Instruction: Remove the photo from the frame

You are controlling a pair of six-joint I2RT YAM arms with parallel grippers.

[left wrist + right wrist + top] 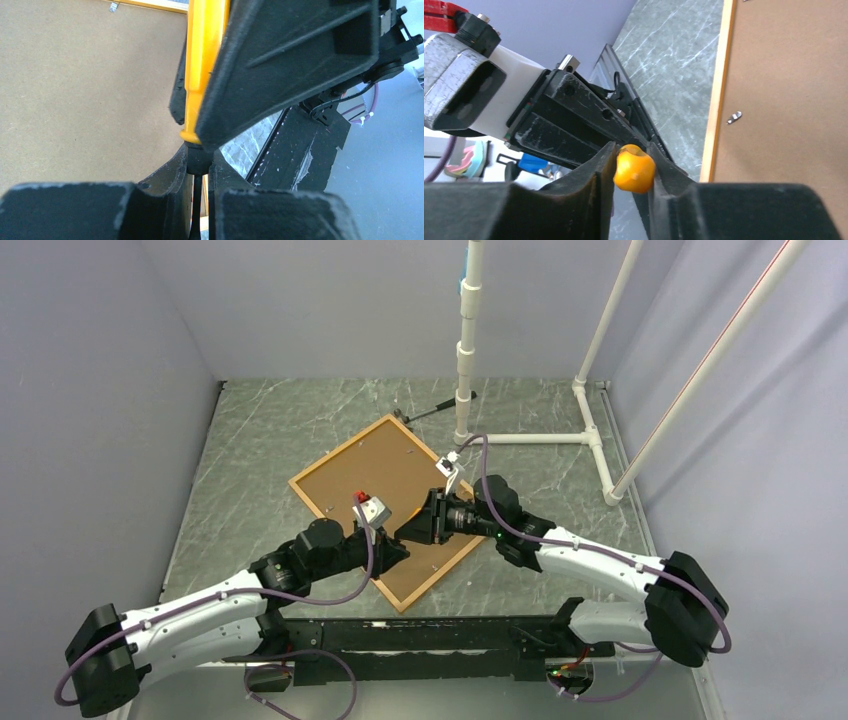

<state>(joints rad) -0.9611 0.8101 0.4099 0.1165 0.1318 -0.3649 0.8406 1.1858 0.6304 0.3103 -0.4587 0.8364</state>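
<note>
Brown board side up, the photo (370,465) lay inside the orange frame (338,449) at the middle of the table (255,455), set at a slant to the table's edges. Above its near corner, the left gripper (200,172) pinched the dark neck of a screwdriver (202,65). The right gripper (634,166), facing it, was closing around the orange handle.

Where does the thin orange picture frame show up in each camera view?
Top external: the thin orange rectangular frame lies tilted at centre.
Left wrist: the frame is a strip along the top edge.
Right wrist: the frame is an upright strip right of centre.
Shared landmark: the brown board back it borders.
</note>
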